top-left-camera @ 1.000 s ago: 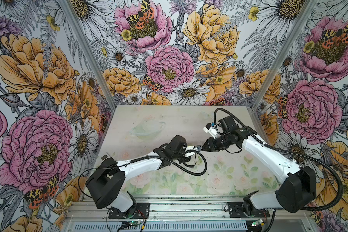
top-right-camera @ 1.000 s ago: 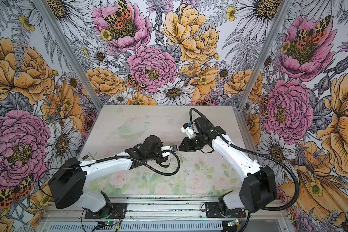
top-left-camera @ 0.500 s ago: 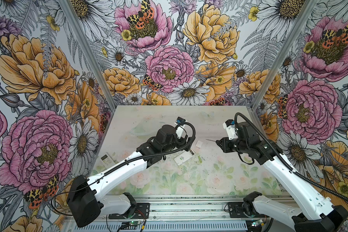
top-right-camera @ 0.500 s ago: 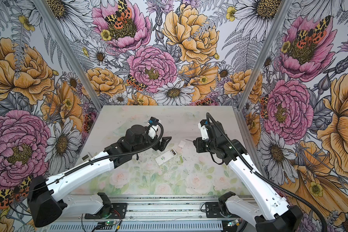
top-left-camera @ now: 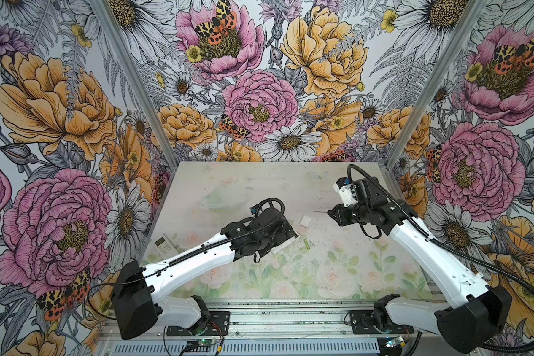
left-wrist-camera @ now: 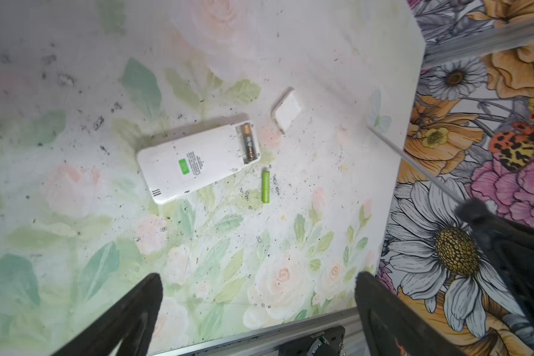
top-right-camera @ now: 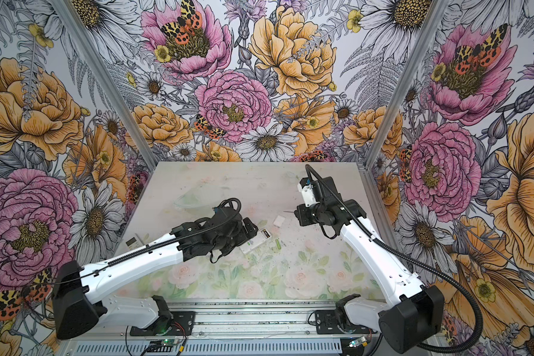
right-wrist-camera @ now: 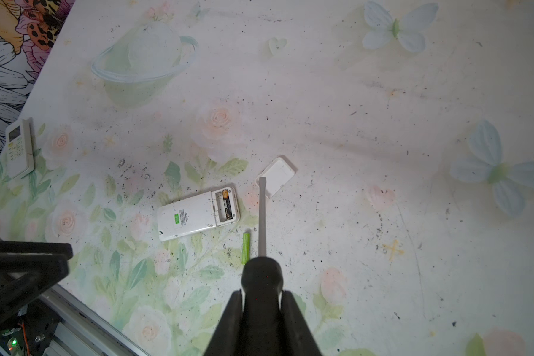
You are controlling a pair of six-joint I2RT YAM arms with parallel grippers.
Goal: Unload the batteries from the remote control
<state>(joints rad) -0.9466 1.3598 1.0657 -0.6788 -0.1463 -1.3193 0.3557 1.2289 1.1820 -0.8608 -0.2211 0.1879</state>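
Near the remote control (right-wrist-camera: 191,218), a screwdriver (right-wrist-camera: 262,215) is clenched in the right jaws, likely to pry its remaining battery (right-wrist-camera: 226,205), while the left jaws are released.

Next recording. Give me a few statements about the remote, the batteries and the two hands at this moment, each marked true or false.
1. A black battery sits in the open compartment of the remote. True.
2. The green battery is inside the remote. False: it lies on the table beside the remote.
3. The right hand is shut on the screwdriver. True.
4. The left hand holds the cover. False: that hand is open and empty, and the cover lies on the table, apart from the remote.
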